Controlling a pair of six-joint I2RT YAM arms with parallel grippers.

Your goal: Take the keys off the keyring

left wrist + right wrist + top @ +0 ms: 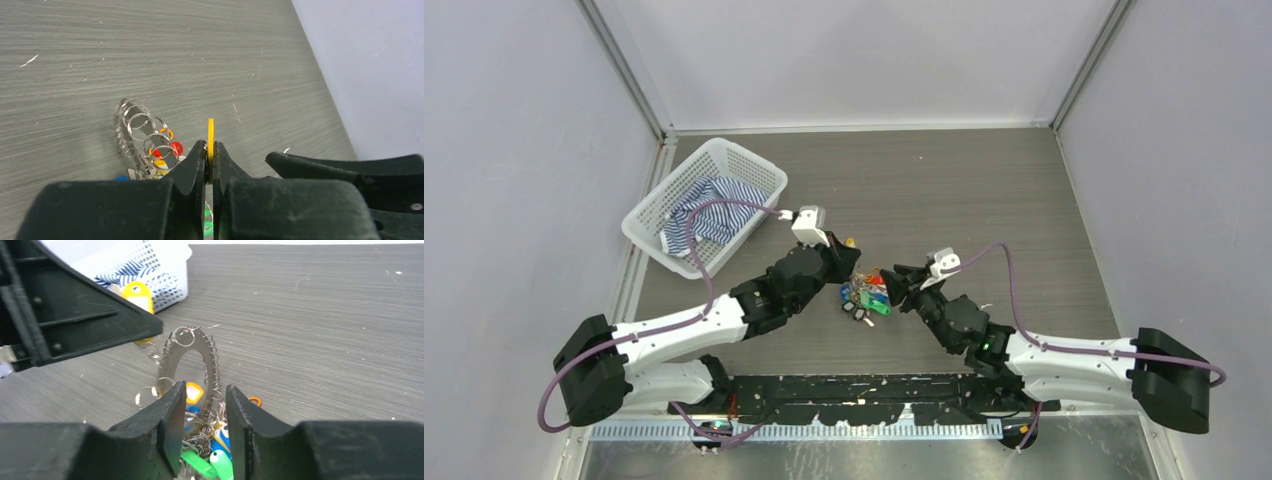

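The keyring (192,362) is a toothed metal ring held upright, hung with small split rings. The keys (866,296), with green, blue, red and yellow heads, hang bunched above mid-table between both arms. My right gripper (205,392) opens round the bottom of the ring and the bunch of green and blue key heads (215,460). My left gripper (210,150) is shut on a yellow key tag (210,135), held edge-on above the table. That tag also shows in the right wrist view (137,296). The ring's loops (140,130) lie left of my left fingers.
A white mesh basket (656,215) holding a blue-and-white striped cloth (714,210) stands at the back left, close behind my left arm. Grey walls close in the table on the left, right and far sides.
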